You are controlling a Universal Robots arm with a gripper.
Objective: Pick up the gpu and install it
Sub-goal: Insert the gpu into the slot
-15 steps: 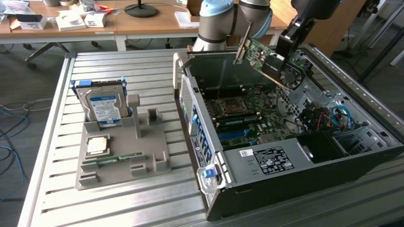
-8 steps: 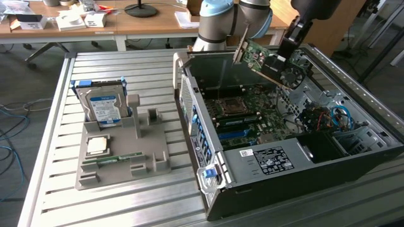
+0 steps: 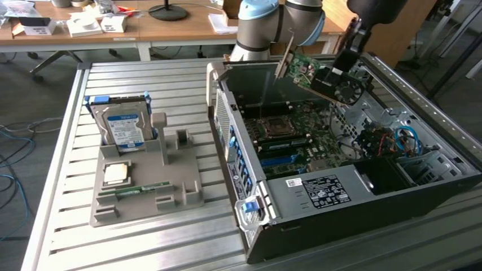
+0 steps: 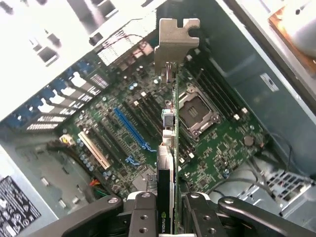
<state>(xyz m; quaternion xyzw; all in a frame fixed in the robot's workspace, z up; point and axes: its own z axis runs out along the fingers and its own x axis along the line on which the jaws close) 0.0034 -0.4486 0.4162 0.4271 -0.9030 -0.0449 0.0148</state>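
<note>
**Item: gpu, in transit.**

**Surroundings, from the exterior view's left.** A grey holder point(image 3: 162, 169) carried a hard drive point(image 3: 124, 127), a processor chip point(image 3: 117, 174) and a memory stick point(image 3: 135, 191). Next came the open computer case point(image 3: 316, 192), with its motherboard point(image 3: 301, 135) exposed.

**Location.** The gpu point(image 3: 320, 76) hung tilted in the air above the case's open side, clear of the motherboard. Its silver bracket point(image 3: 285, 53) pointed towards the exterior view's left and its fan point(image 3: 348, 87) towards the right.

**Hold.** The gripper point(image 3: 348, 59) had its jaws part-closed across the card's thickness at the fan end. In the wrist view the card point(image 4: 168, 187) ran edge-on out from the gripper point(image 4: 170, 219) to the bracket point(image 4: 177, 42).

**Handling, as judged.**
- Light and stiff, but fragile.
- The board edges and the cooler body looked like the safe places to take hold.
- The fan blades, the components and the contact edge did not.
- The bracket looked thin and easily bent.

**Not made out.**
- The finger pads were hidden by the gripper body.
- The contact edge could not be seen.
- Whether the card lined up with the blue slot point(image 4: 131, 129) beside the processor socket point(image 4: 197, 111) could not be told.
- The arm point(image 3: 279, 22) was cut off above.
</note>
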